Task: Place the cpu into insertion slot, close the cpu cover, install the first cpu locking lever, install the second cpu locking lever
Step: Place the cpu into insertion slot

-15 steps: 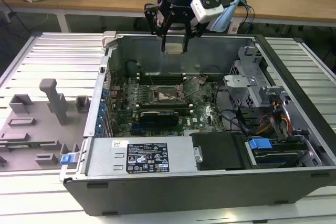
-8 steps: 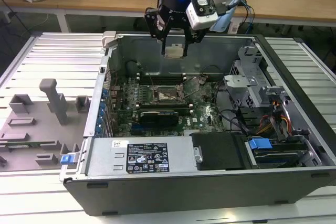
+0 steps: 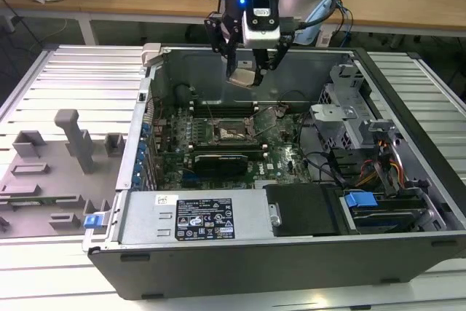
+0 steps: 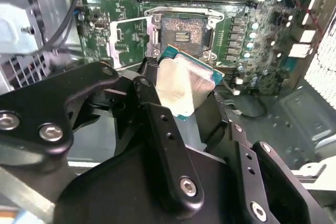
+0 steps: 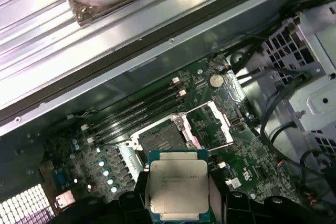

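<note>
Currently fingers (image 4: 157, 124) pinch the cpu (image 4: 184, 85) by its edges, hovering above the bare insertion slot (image 4: 182, 34); cpu cover (image 4: 128, 39) stands open beside it.

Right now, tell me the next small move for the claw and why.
Probably ease down toward the square dark-rimmed socket. The claw grips the silvery-grey square chip well above the board, the socket sits empty, and its thin metal frame cover is open, so nothing visible blocks the descent.
</note>
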`<state>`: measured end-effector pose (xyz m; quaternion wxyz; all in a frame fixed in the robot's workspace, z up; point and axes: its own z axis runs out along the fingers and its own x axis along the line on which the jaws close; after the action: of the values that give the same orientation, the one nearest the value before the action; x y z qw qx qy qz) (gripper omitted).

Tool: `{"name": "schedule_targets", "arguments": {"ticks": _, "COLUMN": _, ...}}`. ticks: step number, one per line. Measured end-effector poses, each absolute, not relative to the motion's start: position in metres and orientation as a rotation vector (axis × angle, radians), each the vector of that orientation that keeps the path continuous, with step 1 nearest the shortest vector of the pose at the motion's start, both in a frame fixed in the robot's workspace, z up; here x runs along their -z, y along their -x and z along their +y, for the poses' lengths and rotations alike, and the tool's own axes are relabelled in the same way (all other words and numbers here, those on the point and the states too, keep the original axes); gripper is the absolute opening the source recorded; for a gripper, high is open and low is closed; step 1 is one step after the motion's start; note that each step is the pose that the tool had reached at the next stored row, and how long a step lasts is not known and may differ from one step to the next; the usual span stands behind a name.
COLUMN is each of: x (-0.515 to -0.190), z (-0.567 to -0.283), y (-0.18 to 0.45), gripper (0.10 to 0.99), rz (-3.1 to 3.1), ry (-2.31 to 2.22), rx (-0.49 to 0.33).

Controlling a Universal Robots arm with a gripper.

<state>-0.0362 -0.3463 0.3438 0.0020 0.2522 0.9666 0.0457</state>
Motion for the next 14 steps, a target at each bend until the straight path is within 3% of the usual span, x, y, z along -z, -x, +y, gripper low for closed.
{"name": "schedule_targets", "arguments": {"ticks": 14, "x": -0.322, "z": -0.346, "y": 0.036, "gripper": 0.537, "rz": 2.766, "ry": -1.432, "rx": -0.138}}
